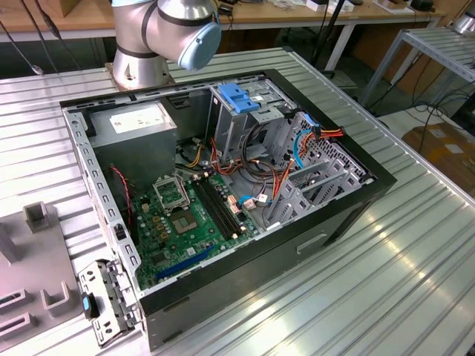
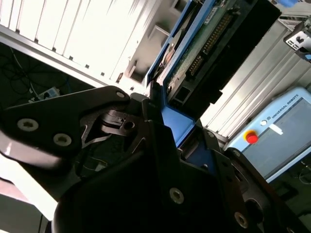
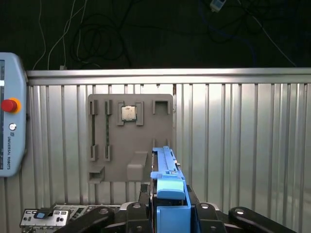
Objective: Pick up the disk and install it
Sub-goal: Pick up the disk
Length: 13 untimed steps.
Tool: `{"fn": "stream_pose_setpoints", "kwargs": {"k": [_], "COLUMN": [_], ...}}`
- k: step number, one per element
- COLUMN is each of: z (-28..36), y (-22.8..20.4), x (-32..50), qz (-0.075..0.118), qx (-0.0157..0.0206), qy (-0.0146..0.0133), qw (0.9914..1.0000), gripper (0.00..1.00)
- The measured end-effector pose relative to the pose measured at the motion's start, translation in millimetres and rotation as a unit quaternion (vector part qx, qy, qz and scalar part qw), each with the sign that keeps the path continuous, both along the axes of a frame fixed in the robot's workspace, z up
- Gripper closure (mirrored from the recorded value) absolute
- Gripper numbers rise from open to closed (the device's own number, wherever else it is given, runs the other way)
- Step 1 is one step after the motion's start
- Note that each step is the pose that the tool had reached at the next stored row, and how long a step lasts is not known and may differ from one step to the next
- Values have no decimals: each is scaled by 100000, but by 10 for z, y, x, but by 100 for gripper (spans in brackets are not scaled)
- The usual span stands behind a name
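The disk (image 3: 167, 189) is seen edge-on in the first wrist view, its bright blue carrier rail standing up between the black fingers (image 3: 144, 193). In the second wrist view the disk (image 2: 204, 43) shows its green circuit board and blue rail. My gripper (image 3: 167, 216) is shut on the disk, which it holds in the air above the ribbed metal table (image 3: 243, 145). The open computer case (image 1: 349, 215) lies on that table in the exterior view, and a metal drive cage (image 1: 230, 130) with a light-blue latch (image 1: 239, 96) stands at its far side.
Under the gripper lies a grey fixture plate (image 3: 146, 141) with a processor chip (image 3: 129, 113) in it. A teach pendant (image 3: 9, 116) rests near the table edge. The arm's base (image 1: 141, 59) stands behind the case. A metal bracket (image 1: 104, 300) lies by the case's near corner.
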State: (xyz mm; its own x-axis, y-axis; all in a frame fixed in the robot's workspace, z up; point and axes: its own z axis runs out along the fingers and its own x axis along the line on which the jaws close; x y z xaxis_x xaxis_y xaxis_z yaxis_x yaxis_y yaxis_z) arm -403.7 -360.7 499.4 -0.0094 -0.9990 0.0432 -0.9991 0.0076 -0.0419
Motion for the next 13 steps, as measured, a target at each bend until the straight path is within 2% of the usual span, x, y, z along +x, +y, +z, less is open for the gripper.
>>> {"fn": "stream_pose_setpoints", "kwargs": {"k": [4,5,8,13], "z": [0,0,0,1], "y": [0,-1,-3,-7], "x": [52,112,207,330], "qz": [0,2,1,-5], "qx": [0,2,3,-2], "qy": [-9,-11,-12,-9], "qw": [100000,100000,100000,100000], "gripper": [63,63,63,63]}}
